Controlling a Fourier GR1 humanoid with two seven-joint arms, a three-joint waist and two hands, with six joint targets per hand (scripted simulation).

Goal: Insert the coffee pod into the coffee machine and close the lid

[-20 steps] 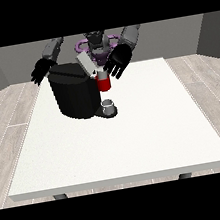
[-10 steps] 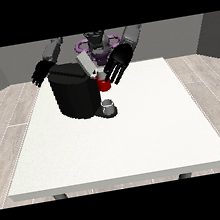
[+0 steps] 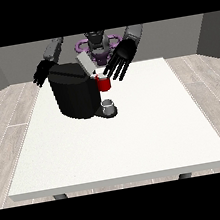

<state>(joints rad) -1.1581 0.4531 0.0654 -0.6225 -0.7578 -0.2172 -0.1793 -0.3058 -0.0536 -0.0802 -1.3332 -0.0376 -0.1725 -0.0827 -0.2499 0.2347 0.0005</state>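
— What do you have around the work, apart from the job itself?

— You have a large white counter (image 3: 137, 138), square-cornered, filling most of the front view. Its near edge runs along the bottom, and you can see two dark legs (image 3: 59, 196) poking out beneath that edge, one toward each corner.

— And under it?

— You see a floor (image 3: 11, 113) of pale grey wood-look planks on both sides of the counter, the boards running at a slant toward the back.

— Behind?

— You get a plain grey wall (image 3: 170, 36) across the back, with a darker panel (image 3: 213, 34) at the far right edge of the view.
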